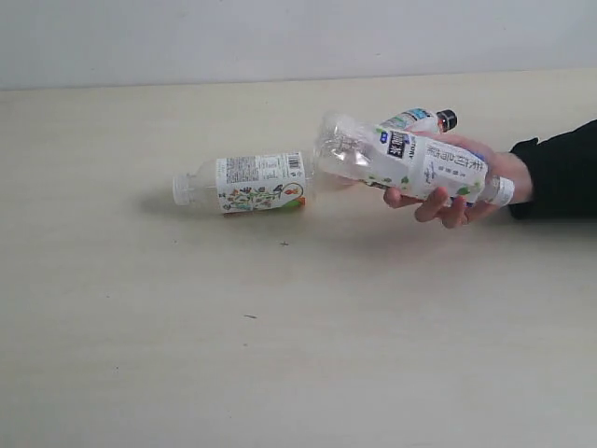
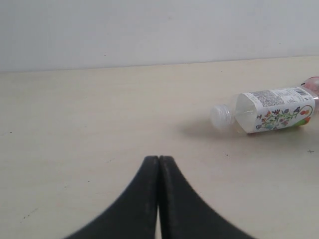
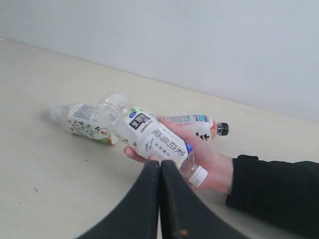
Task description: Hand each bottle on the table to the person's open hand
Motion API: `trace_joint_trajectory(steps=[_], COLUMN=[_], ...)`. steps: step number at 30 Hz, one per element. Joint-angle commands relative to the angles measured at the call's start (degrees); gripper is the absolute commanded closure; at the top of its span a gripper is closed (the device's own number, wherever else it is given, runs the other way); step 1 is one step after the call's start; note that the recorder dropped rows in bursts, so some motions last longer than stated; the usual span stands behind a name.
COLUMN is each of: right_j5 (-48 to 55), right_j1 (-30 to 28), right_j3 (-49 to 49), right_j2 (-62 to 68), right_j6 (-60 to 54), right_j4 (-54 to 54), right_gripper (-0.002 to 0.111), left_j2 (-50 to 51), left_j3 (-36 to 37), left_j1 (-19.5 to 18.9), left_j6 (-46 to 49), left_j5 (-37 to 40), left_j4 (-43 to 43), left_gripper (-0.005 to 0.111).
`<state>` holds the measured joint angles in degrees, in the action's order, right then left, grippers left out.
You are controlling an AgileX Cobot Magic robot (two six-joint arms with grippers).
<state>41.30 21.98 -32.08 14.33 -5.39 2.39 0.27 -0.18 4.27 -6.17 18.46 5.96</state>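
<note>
The person's hand (image 1: pixel 446 200) reaches in from the right, black sleeve at the wrist. It cradles a clear bottle with a leafy blue-green label (image 1: pixel 410 159) and a white cap, lifted off the table (image 1: pixel 280 355). Behind the hand lies a black-capped bottle (image 1: pixel 422 119). A floral-orange bottle (image 1: pixel 252 183) lies on its side left of the hand, white cap pointing left. My right gripper (image 3: pixel 160 163) is shut and empty, well back from the held bottle (image 3: pixel 154 137) and the hand (image 3: pixel 212 162). My left gripper (image 2: pixel 159 159) is shut and empty, well away from the floral bottle (image 2: pixel 271 109). Neither gripper shows in the exterior view.
A plain pale wall (image 1: pixel 280 37) runs behind the table's far edge. The black sleeve (image 1: pixel 560 173) lies over the table at the right edge.
</note>
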Motion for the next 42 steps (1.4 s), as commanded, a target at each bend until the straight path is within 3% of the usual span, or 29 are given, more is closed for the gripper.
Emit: trace_joint_trajectory(steps=[1, 42], right_j5=[4.03, 5.70], right_j1=[0.05, 0.05], right_j3=[1.44, 3.81], right_j2=[-7.15, -10.51], right_j6=[1.25, 4.52], right_j4=[-4.66, -4.92], right_gripper=[0.108, 0.108], left_j2=[-0.27, -0.27], left_j3=[0.18, 0.18], left_j1=[0.30, 0.30], left_j6=[-0.24, -0.11], left_j5=[-0.30, -0.30], left_j4=[-0.20, -0.20], left_gripper=[0.104, 0.104])
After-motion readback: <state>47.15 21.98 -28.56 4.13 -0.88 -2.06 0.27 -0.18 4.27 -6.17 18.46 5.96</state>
